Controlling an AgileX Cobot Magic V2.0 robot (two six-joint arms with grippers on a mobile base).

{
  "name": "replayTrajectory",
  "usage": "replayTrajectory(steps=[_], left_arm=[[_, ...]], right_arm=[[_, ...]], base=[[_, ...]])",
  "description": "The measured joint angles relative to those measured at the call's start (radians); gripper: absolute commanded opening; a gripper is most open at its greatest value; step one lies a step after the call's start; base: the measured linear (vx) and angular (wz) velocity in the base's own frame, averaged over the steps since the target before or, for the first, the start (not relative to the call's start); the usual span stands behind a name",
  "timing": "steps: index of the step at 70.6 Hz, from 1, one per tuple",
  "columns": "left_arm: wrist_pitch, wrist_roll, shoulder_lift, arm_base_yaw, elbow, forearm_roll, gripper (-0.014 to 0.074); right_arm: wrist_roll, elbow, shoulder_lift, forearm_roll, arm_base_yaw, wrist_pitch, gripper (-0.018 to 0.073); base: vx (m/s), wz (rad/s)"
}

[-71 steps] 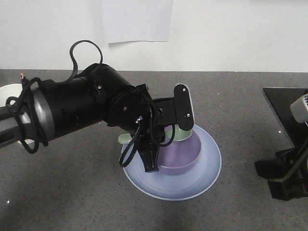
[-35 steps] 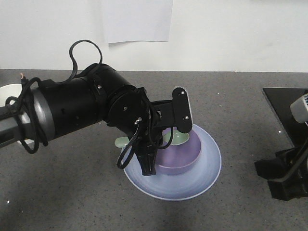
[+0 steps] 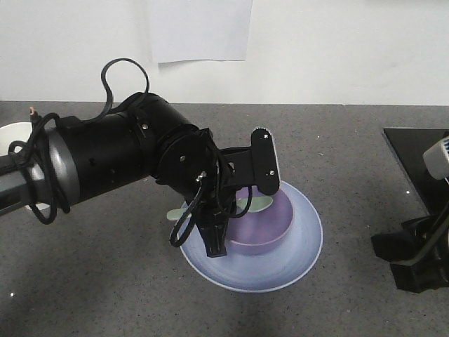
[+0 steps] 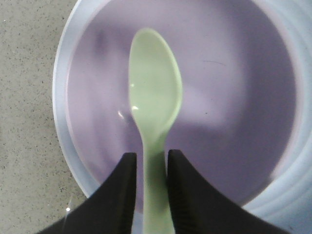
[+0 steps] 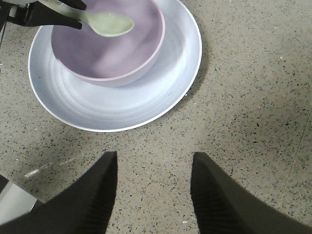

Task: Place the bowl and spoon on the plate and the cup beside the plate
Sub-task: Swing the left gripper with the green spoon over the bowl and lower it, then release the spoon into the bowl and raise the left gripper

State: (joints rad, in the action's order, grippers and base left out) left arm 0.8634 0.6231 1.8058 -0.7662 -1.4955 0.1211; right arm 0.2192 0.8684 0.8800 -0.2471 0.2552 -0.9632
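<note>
The pale blue plate lies mid-table with the lavender bowl standing on it. My left gripper is shut on the handle of the mint-green spoon. The spoon's head hangs just over the inside of the bowl. The right wrist view shows the spoon over the bowl's far side. My right gripper is open over bare table, just short of the plate. The cup shows only as a white rim at the far left, mostly behind the left arm.
The bulky left arm reaches in from the left and hides the plate's left part. A black mat lies at the right edge, with the right arm below it. A wall closes off the back.
The left gripper has sunk a little with the spoon. The spoon's head has come down closer to the bowl. The right arm has stayed put.
</note>
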Motion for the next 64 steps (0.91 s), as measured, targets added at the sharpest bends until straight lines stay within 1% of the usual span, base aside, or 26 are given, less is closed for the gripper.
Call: replayTrajectory(steps=[14,32,37,48,55,64], left_arm=[[0.001,-0.001,0.031,0.000,-0.003,0.000,0.0252],[-0.002,-0.028,0.027,0.000,-0.003,0.000,0.0255],[-0.002,-0.050,0.016,0.000,-0.003,0.000,0.0255],[0.001,-0.126,-0.046,0.007,-0.003,-0.004,0.0255],[0.009,-0.176,-0.105,0.042,-0.003,-0.009,0.0255],[0.030,-0.253,-0.188,0.140,-0.003,-0.009,0.0255]], right_arm=[[0.000,0.000,0.000,0.000,0.000,0.000,0.0342],[0.000,0.000,0.000,0.000,0.000,0.000,0.0342],[0.000,0.000,0.000,0.000,0.000,0.000,0.0342],[0.000,0.000,0.000,0.000,0.000,0.000,0.0342],[0.000,0.000,0.000,0.000,0.000,0.000,0.0342],[0.000,0.000,0.000,0.000,0.000,0.000,0.0342]], base=[[0.00,0.00],[0.00,0.00],[0.00,0.00],[0.00,0.00],[0.00,0.00],[0.00,0.00]])
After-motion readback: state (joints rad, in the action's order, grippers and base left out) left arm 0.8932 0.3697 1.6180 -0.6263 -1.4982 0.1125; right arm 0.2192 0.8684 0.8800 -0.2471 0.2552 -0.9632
